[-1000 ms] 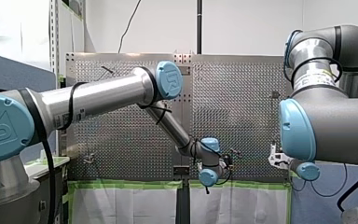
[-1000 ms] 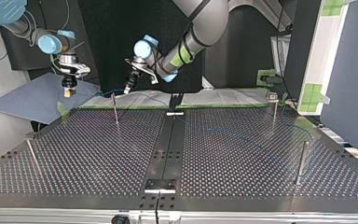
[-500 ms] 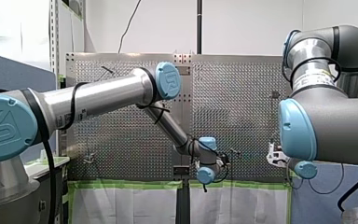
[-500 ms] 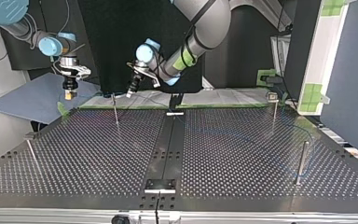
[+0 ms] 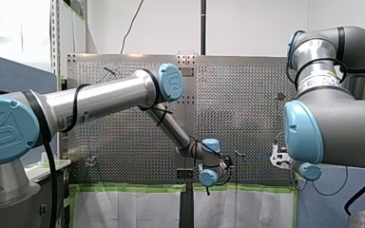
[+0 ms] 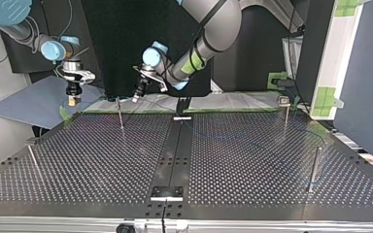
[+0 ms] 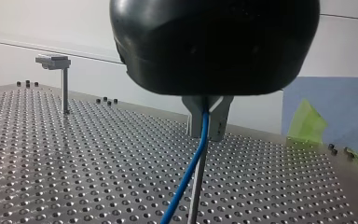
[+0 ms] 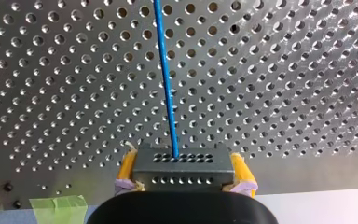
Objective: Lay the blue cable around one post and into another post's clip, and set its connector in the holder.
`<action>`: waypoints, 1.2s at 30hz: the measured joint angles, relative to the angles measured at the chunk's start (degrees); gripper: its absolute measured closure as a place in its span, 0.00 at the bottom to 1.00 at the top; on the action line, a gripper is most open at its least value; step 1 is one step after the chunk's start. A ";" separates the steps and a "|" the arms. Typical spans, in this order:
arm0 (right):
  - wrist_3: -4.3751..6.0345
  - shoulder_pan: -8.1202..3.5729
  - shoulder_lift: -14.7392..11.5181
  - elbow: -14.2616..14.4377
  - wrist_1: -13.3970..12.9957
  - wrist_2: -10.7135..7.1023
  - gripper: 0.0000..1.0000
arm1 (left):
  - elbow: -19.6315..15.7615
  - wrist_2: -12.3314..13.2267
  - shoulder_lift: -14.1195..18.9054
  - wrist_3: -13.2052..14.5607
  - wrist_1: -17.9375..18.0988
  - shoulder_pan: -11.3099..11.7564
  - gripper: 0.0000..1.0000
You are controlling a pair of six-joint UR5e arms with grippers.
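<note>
Two tools, both closed. Nearest its camera, my right tool [image 8: 182, 173] has its yellow pads [image 8: 127, 167] clamped on the dark connector [image 8: 182, 161], and the blue cable [image 8: 165, 79] runs straight out ahead of it over the perforated counter [image 8: 284, 93]. My left tool [image 7: 207, 134] pinches that cable between its metal fingers [image 7: 221, 119], just beside a thin post [image 7: 194, 205]; farther off stands a clip-topped post [image 7: 64, 84]. In the top view both tools hang in the frame's upper left, near the counter's far edge.

Front and top cameras opposite across the table [image 6: 77, 160]; wrist cameras seemingly close.
</note>
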 joint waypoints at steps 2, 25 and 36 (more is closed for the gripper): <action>0.15 0.01 0.00 -0.19 0.00 0.00 0.79 | 0.00 0.10 0.00 0.00 -0.03 0.06 1.00; 1.03 0.22 0.00 -1.74 0.41 0.00 0.79 | 0.49 0.97 0.03 -0.26 -0.44 0.99 1.00; 0.93 0.38 0.00 -1.76 0.38 0.00 0.79 | 0.53 1.11 0.04 -0.24 -0.53 1.16 0.68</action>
